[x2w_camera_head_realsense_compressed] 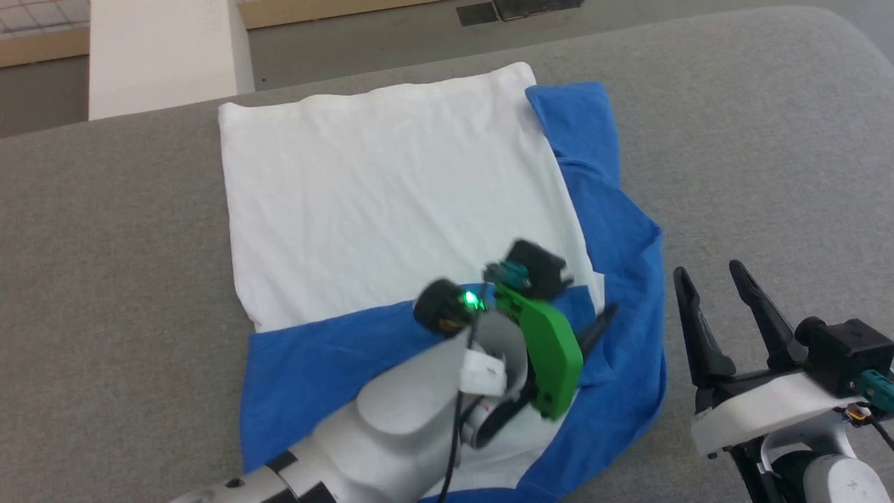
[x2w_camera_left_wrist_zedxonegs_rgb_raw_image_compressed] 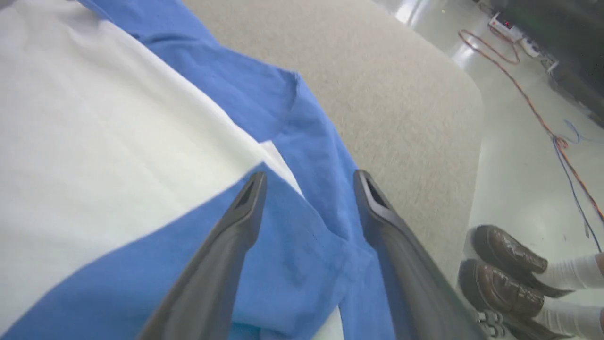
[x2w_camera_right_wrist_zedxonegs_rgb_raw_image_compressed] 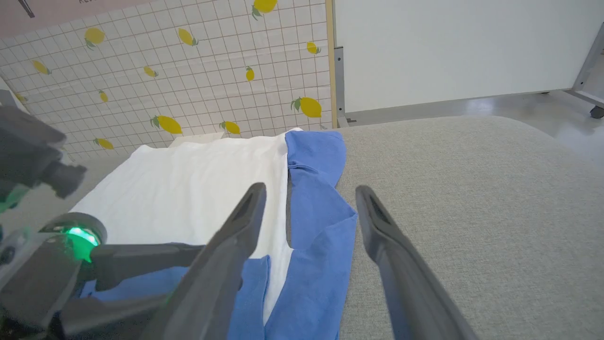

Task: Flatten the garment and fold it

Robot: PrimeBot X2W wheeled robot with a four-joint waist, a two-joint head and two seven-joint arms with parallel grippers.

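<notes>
A soft white T-shirt with bright blue long sleeves [x2w_camera_head_realsense_compressed: 391, 188] is lying spread flat on a grey fabric-covered table [x2w_camera_head_realsense_compressed: 112, 230], its white body showing only faint creases. One blue sleeve [x2w_camera_head_realsense_compressed: 314, 363] is lying folded across the near end of the body, and the other blue sleeve [x2w_camera_head_realsense_compressed: 621, 230] is running crumpled along the shirt's right edge. That is one garment, two sleeves and two grippers.

The left gripper [x2w_camera_left_wrist_zedxonegs_rgb_raw_image_compressed: 309, 189] is hanging over the near right corner, where the sleeves meet, its two dark fingers standing wide apart and clamping nothing. The right gripper [x2w_camera_head_realsense_compressed: 712, 279] is hanging over bare table just right of the shirt, its fingers also spread.

Beyond the table, a tiled wall printed with yellow lemons [x2w_camera_right_wrist_zedxonegs_rgb_raw_image_compressed: 165, 71] and a plain white panel [x2w_camera_right_wrist_zedxonegs_rgb_raw_image_compressed: 448, 47] are standing. On the pale glossy floor [x2w_camera_left_wrist_zedxonegs_rgb_raw_image_compressed: 519, 156], orange and blue cables [x2w_camera_left_wrist_zedxonegs_rgb_raw_image_compressed: 559, 141] are trailing. A person's two brown shoes [x2w_camera_left_wrist_zedxonegs_rgb_raw_image_compressed: 509, 264] are standing beside the table's rounded corner.
</notes>
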